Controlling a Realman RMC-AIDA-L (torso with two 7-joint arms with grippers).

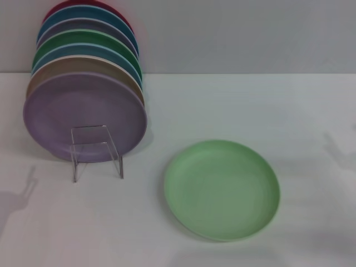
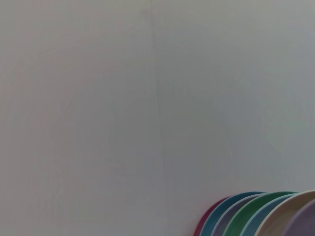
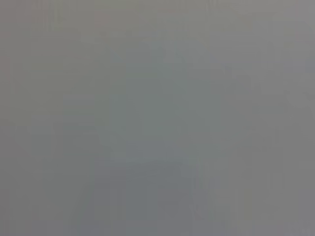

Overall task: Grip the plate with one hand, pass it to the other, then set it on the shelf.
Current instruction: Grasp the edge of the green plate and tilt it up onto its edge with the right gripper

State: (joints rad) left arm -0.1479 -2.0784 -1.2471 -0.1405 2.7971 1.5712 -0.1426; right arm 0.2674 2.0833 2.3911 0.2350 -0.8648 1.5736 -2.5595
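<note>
The pale mint-green plate lies flat on the white table, right of centre and near the front. The metal wire rack stands at the left with several plates leaning upright in a row on it; a lilac purple plate is the front one. No gripper or arm shows in any view; only faint arm shadows fall on the table at the left and right edges. The left wrist view shows the tops of the stacked plates against a plain wall. The right wrist view shows only a plain grey surface.
Behind the lilac plate stand tan, blue, darker green, purple-grey, blue and red plates. A grey wall runs behind the table.
</note>
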